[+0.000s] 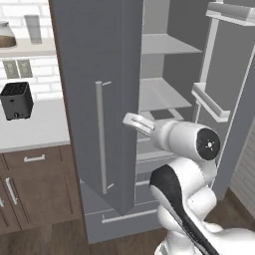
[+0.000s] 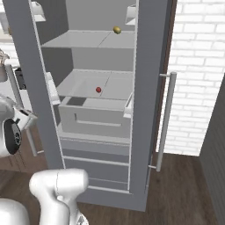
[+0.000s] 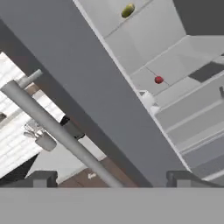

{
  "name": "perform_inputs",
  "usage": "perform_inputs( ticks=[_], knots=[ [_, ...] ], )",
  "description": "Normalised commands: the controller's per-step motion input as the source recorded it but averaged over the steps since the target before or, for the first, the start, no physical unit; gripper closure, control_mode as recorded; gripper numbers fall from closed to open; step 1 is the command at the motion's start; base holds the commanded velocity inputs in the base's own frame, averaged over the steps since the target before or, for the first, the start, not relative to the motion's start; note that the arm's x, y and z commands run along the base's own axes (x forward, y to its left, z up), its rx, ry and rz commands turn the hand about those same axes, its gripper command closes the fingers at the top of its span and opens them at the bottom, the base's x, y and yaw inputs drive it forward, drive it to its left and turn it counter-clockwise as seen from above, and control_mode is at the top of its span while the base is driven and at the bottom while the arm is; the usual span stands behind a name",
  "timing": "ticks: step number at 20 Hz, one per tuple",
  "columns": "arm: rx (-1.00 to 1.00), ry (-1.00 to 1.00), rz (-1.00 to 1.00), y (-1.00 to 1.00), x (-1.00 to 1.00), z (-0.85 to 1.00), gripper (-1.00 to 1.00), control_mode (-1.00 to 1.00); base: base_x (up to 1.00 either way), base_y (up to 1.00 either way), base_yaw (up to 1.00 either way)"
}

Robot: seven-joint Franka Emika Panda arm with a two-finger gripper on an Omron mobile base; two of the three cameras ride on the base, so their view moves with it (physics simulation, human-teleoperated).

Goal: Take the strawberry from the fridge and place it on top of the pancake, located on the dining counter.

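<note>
The fridge (image 2: 140,110) stands open, its left door (image 1: 94,74) swung out toward me. A tiny red strawberry (image 2: 98,89) lies on the middle pale shelf and also shows in the hand view, strawberry (image 3: 159,80). My gripper (image 1: 131,120) hangs beside the inner edge of the left door, at about the strawberry's shelf height and well short of it. In the hand view the gripper (image 3: 111,180) is open, its fingertips (image 3: 41,178) wide apart with nothing between them. The pancake and the dining counter are out of view.
An oblong yellow-green item (image 2: 117,30) lies on the upper shelf. A drawer (image 2: 94,116) juts out below the strawberry's shelf. The door's long bar handle (image 3: 57,131) runs close to the hand. A black toaster (image 1: 16,100) sits on the wall counter (image 1: 35,132) to the left.
</note>
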Motion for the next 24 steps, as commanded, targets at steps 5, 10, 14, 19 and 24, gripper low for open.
perform_inputs(
  ticks=[5, 10, 14, 19, 24],
  knots=[
    [0.74, 0.13, 0.21, -0.98, -0.02, 0.41, -1.0, -1.0, 0.0, 0.0, 0.0],
    [0.65, 0.32, 0.15, -0.7, 0.24, 0.36, -1.0, -1.0, 0.0, 0.0, 0.0],
    [0.46, 0.34, 0.1, -0.2, 0.53, 0.07, -1.0, -1.0, 0.0, 0.0, 0.0],
    [0.23, 0.39, 0.09, 0.17, 0.69, -0.04, -1.0, -1.0, 0.0, 0.0, 0.0],
    [0.02, 0.13, 0.16, 0.45, 0.5, -0.27, -1.0, -1.0, 0.0, 0.0, 0.0]
  ],
)
